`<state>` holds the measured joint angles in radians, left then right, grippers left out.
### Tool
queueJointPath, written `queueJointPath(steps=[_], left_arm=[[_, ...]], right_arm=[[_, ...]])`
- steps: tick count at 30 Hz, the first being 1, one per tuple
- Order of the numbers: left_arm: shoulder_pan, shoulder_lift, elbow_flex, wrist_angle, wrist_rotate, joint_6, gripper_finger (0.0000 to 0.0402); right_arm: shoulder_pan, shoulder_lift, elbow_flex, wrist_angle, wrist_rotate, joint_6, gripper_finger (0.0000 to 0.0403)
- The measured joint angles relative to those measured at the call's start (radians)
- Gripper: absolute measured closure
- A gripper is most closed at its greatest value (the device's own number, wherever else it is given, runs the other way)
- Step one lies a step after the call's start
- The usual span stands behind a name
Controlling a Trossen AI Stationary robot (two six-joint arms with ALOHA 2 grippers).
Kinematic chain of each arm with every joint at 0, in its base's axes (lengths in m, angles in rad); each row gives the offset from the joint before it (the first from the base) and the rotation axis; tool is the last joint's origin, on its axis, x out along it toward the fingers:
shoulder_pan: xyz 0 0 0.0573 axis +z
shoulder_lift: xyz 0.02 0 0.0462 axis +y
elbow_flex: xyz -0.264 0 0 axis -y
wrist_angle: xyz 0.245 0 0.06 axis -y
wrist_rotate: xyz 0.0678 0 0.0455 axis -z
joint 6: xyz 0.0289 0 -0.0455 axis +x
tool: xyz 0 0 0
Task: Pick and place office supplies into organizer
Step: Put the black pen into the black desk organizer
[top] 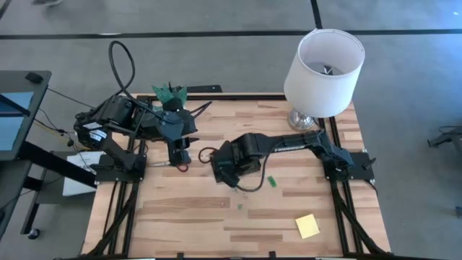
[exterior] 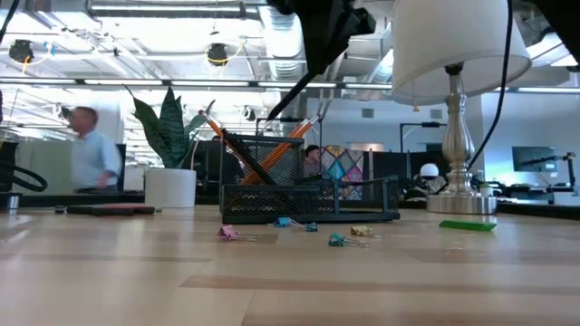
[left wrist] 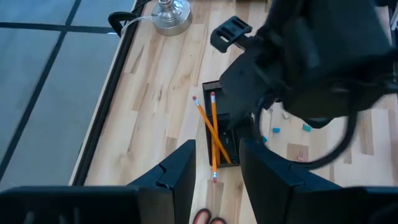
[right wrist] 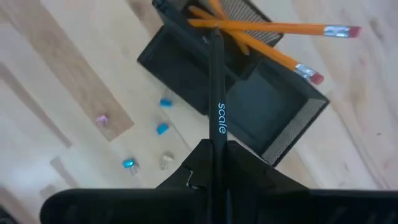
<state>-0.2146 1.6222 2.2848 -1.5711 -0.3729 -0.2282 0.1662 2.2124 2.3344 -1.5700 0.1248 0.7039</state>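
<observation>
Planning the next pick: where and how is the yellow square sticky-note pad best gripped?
Probably across two opposite edges of the yellow square sticky-note pad, coming straight down from above. It lies flat on the wooden table, turned slightly askew to the table's edge, so the grip should be turned to match. Bare wood on every side leaves room to close in on it.

Light wooden table [top: 195, 217]; on it organizer [exterior: 308, 201], lamp [top: 321, 68], sticky-note pad [top: 307, 226], clips [exterior: 337, 239].
</observation>
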Motion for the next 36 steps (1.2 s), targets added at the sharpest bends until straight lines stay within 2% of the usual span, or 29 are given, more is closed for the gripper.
queueJointPath(steps=[5,11,17,26,36], left_arm=[[0.0,0.0,0.0,0.0,0.0,0.008,0.028],[0.0,0.0,0.0,0.0,0.001,0.007,0.028],[0.0,0.0,0.0,0.0,0.002,0.007,0.028],[-0.009,0.0,0.0,0.0,0.003,0.033,0.028],[-0.009,-0.001,0.0,0.0,0.002,0.048,0.028]], right_arm=[[-0.04,0.0,0.0,0.0,-0.083,-0.054,0.0382],[-0.107,0.0,0.0,0.003,-0.274,-0.126,0.0375],[-0.183,0.0,0.0,0.0,-0.312,-0.167,0.0382],[-0.262,0.0,0.0,0.003,-0.482,-0.241,0.0379],[-0.261,0.001,-0.02,0.01,-0.491,-0.269,0.0377]])
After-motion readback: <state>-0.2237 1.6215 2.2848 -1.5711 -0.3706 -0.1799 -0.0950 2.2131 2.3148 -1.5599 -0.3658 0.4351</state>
